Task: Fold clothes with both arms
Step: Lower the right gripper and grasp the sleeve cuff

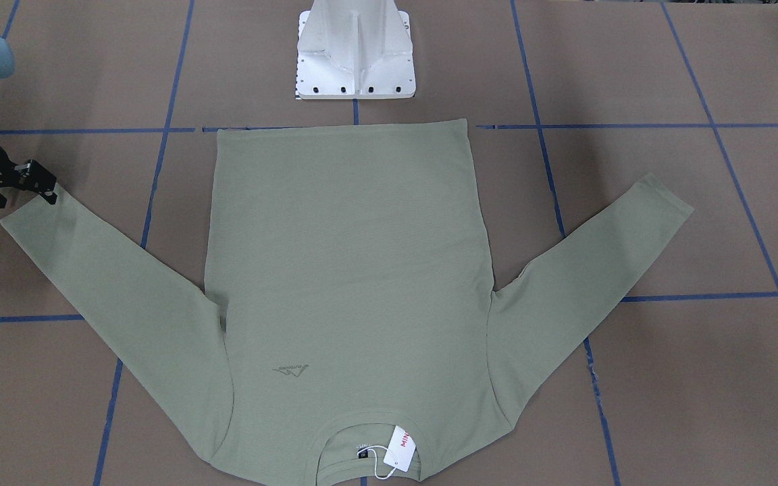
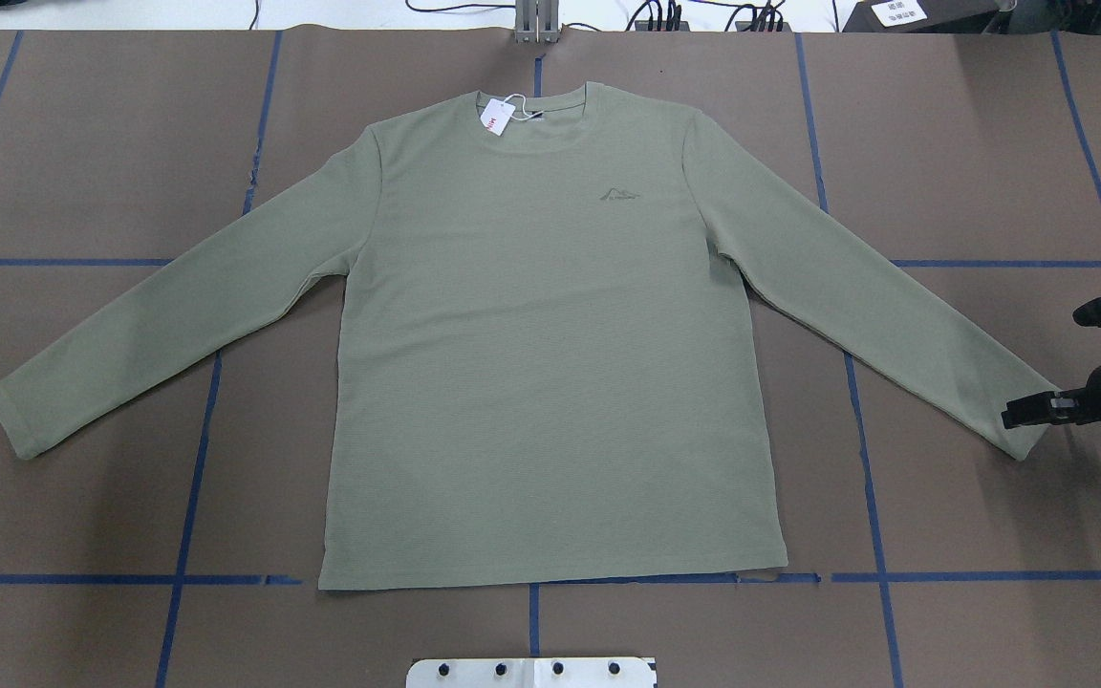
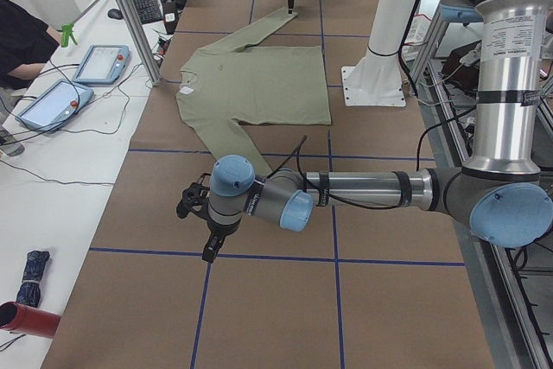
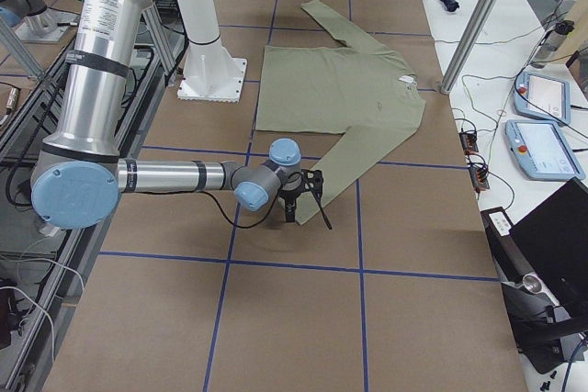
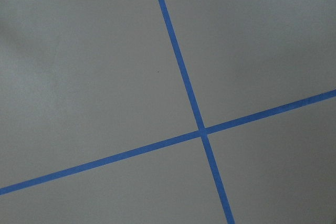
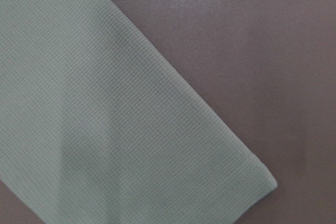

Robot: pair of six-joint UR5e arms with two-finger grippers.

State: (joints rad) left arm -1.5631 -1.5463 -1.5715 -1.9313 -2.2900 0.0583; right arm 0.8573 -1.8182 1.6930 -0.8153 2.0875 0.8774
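The sage-green long-sleeved shirt (image 2: 550, 363) lies flat and face up on the brown table, both sleeves spread out, with the neck and white hang tag (image 2: 496, 117) at the far side. It also shows in the front view (image 1: 348, 270). My right gripper (image 2: 1028, 414) hangs over the cuff of the sleeve on my right (image 6: 157, 129). Its fingers look open and hold nothing; it also shows in the front view (image 1: 38, 183). My left gripper (image 3: 206, 244) shows only in the left side view, over bare table beyond the other sleeve. I cannot tell whether it is open or shut.
The white pedestal base (image 1: 355, 61) stands just on the near side of the shirt's hem. Blue tape lines (image 5: 202, 129) grid the table. A side table with teach pendants (image 3: 95, 62) and a person runs along the far side. Metal posts (image 3: 130, 15) stand at the table's edge.
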